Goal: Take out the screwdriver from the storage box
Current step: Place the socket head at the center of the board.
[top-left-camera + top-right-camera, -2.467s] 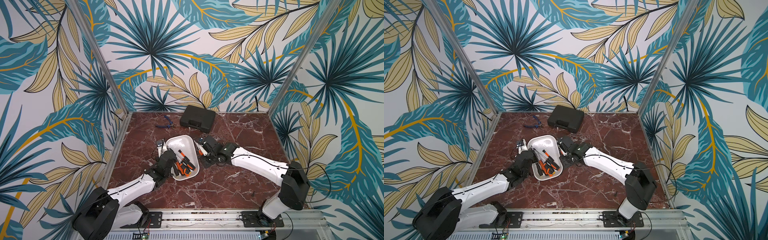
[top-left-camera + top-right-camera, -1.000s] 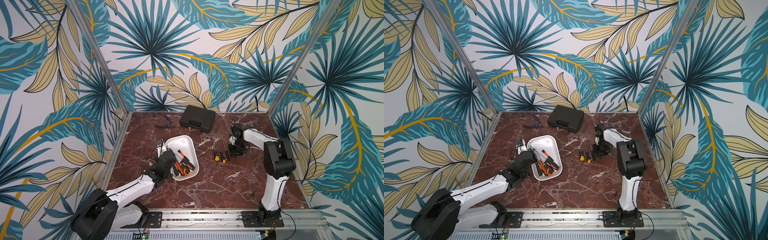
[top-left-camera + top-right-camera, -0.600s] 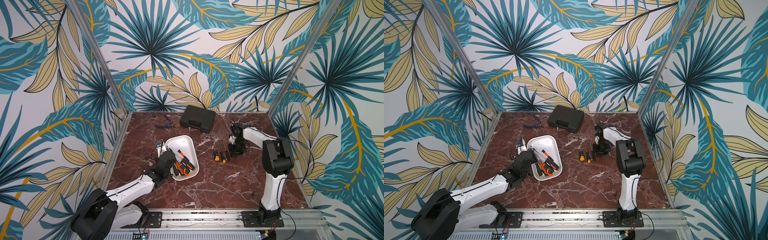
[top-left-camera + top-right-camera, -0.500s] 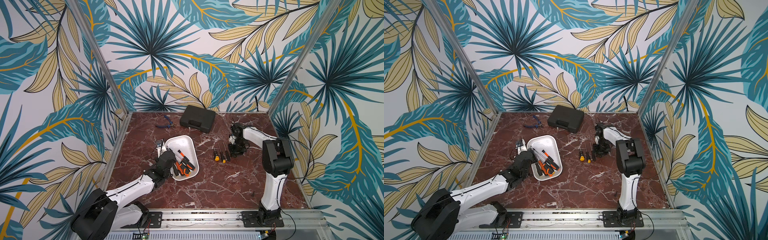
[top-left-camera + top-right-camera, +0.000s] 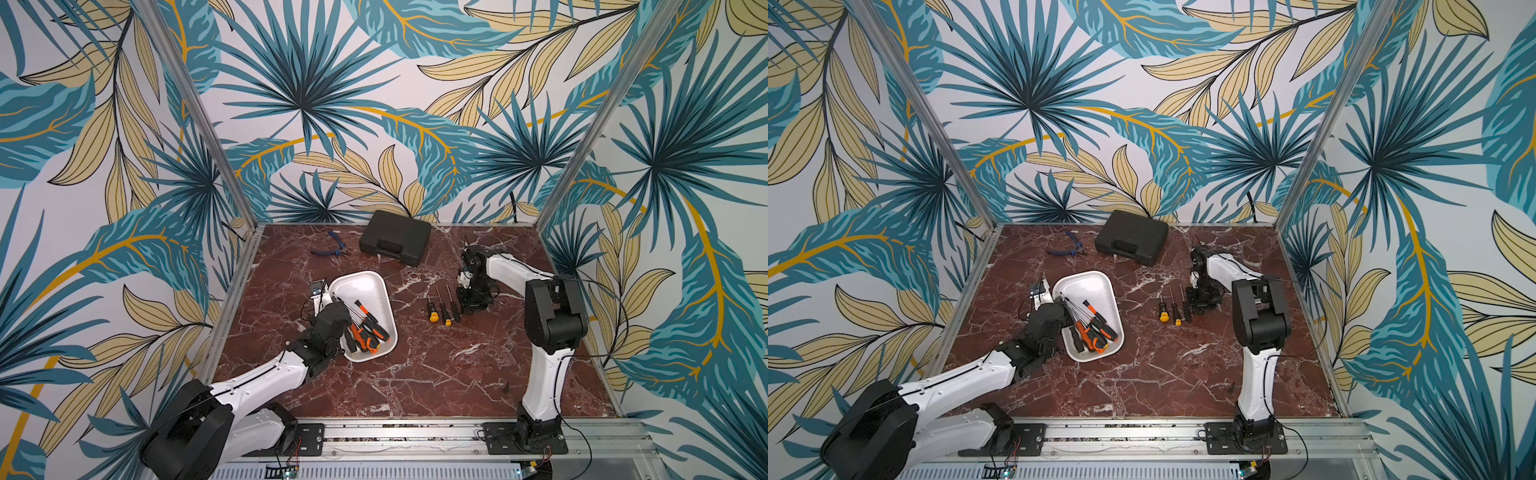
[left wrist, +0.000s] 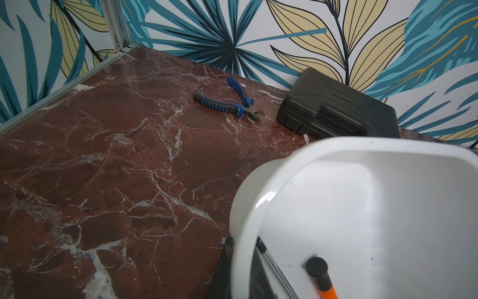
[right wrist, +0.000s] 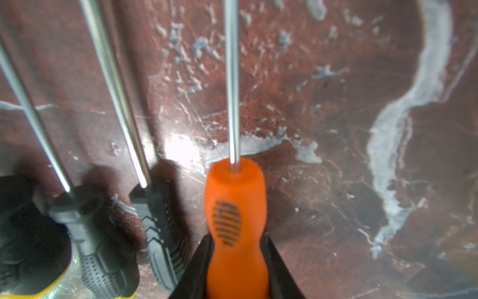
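1. Left gripper (image 5: 337,309) sits at the near-left wall of the storage box (image 5: 361,286), fingers closed on that wall. A pile of orange-and-black tools (image 5: 365,328) lies in the box's near end.
2. The box stands left of centre on the red marble table (image 5: 415,374).
3. Well apart, right of the box, the right gripper (image 7: 236,239) points down. Its fingers press both sides of an orange handle, clamping the screwdriver (image 7: 235,202), which is outside the box and low at the table.
4. Just beside it, toward the box, two yellow-capped screwdrivers (image 5: 444,311) lie parallel.
5. At the far edge are blue pliers (image 5: 330,248) and, near them, a black case (image 5: 395,243).
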Motion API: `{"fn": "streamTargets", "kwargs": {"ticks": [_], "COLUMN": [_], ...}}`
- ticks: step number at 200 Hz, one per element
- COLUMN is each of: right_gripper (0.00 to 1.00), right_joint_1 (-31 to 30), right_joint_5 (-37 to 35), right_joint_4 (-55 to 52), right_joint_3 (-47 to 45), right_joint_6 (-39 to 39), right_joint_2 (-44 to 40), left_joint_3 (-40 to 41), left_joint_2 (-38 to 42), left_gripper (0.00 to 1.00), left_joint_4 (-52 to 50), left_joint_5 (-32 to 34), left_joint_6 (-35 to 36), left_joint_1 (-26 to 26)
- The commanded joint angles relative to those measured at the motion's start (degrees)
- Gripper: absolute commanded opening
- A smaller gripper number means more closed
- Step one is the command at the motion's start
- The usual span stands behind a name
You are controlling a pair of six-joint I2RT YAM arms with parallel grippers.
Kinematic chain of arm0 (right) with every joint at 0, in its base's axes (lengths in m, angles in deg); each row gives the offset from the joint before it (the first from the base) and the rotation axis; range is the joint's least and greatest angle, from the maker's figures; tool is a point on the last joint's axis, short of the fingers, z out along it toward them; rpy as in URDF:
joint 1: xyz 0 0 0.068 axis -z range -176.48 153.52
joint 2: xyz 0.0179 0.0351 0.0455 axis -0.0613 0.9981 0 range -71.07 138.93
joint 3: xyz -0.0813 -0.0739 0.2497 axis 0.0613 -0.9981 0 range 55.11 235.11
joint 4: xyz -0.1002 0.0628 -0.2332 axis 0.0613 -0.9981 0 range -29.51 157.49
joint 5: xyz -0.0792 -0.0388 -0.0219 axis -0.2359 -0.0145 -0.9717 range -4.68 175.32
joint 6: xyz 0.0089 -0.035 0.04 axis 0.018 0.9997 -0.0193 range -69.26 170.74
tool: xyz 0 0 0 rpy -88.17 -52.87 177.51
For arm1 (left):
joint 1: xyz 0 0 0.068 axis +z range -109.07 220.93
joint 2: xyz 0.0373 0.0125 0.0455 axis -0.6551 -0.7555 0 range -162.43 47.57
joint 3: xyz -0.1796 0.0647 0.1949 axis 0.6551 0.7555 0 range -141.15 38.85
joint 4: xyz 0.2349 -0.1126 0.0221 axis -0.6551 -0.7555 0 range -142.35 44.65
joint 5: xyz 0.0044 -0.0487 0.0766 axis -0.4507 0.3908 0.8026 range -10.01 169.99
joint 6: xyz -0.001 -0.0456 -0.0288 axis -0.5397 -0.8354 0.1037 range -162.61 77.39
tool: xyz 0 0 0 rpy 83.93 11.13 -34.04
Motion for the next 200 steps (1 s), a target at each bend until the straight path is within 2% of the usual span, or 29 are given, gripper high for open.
{"fn": "streamTargets", "kwargs": {"ticks": [1, 200], "right_gripper": [0.32, 0.41], "right_joint_1": [0.1, 0.1], "right_joint_5": [1.0, 1.0], "right_joint_4": [-1.5, -3.8], "right_joint_3": [-0.3, 0.4], "right_joint_6": [0.3, 0.0], "right_joint_2": [3.0, -1.0], "left_joint_3": [0.8, 0.8], "left_joint_2": [1.9, 1.9], "left_gripper": [0.00, 0.00], "left_joint_4": [3.9, 4.2], "left_joint_5": [0.6, 0.6], "left_joint_6": [-1.3, -1.2], "left_joint_1": [0.4, 0.4]}}
